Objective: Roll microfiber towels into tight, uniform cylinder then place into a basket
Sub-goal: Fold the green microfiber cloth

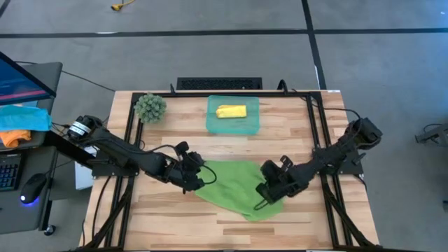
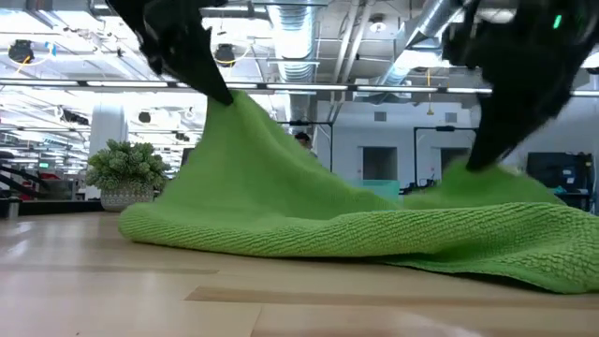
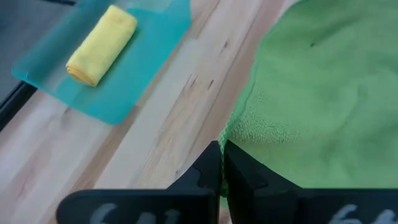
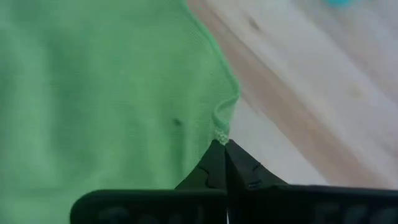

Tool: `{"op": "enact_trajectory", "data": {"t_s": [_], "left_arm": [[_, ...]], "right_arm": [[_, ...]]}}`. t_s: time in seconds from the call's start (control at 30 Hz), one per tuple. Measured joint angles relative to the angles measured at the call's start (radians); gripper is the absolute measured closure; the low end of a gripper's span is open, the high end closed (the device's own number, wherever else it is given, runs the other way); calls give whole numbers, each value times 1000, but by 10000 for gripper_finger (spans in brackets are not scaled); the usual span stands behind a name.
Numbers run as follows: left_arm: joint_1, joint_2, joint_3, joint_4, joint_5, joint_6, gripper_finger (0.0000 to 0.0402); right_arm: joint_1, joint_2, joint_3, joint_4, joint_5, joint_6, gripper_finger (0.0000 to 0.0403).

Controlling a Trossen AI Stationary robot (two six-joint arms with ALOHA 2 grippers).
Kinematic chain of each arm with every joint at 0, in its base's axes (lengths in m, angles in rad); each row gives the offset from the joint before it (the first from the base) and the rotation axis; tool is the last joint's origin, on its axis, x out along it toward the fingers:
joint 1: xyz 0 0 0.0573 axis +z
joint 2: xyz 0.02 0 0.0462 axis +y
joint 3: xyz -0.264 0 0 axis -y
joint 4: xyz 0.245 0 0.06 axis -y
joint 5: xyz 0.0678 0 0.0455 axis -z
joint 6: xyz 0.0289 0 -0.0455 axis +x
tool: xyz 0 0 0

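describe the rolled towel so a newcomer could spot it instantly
Start at the wooden table and look to its far edge, where a shallow teal basket sits beside a potted green plant. The yellow towel lies inside it. It is the only cloth rolled into a cylinder; the green towel lies loose nearer the front.

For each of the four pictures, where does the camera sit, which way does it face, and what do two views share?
High: above, facing down; both arms, left gripper, right gripper, green towel, basket, yellow towel.
Low: table height, facing the room; towel lifted by both grippers.
Left wrist: shut fingers on the towel edge; basket.
Right wrist: shut fingers on the towel edge.
Shared: green towel in all views.
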Motion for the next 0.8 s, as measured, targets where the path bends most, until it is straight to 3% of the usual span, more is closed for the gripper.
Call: {"op": "enact_trajectory", "data": {"t_s": [0.3, 0.8], "left_arm": [[-40, -168, 0, -8, -45, 57, 401], [-90, -447, 0, -19, -16, 124, 401]], "right_arm": [[85, -1, 243, -204, 178, -26, 400], [149, -3, 487, -479, 343, -47, 399]]}}
